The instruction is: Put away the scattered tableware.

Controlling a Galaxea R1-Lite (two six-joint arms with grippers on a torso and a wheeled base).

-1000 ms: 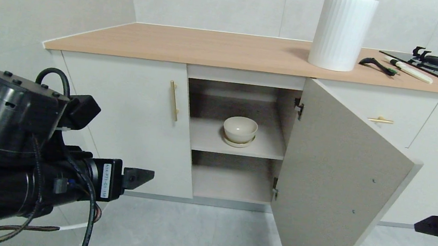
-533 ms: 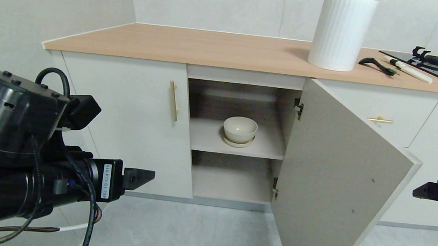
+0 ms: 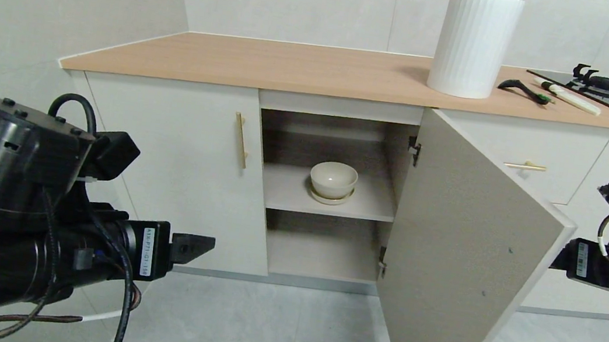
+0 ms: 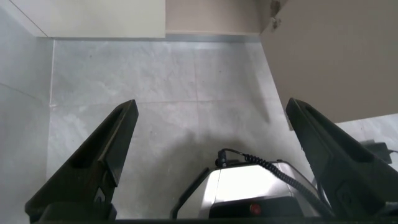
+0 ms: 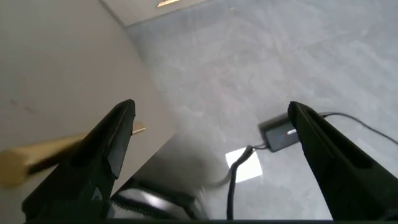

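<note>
Cream bowl [image 3: 333,179] upright, mouth up, on saucer [image 3: 329,199], upper shelf [image 3: 374,202] of open cabinet; round, no long axis. Left gripper [image 4: 210,111]: jaws wide apart, empty. Right gripper [image 5: 211,111] behind door [image 3: 465,245]: jaws wide apart, empty, gold handle [image 5: 37,158] close by.
</note>
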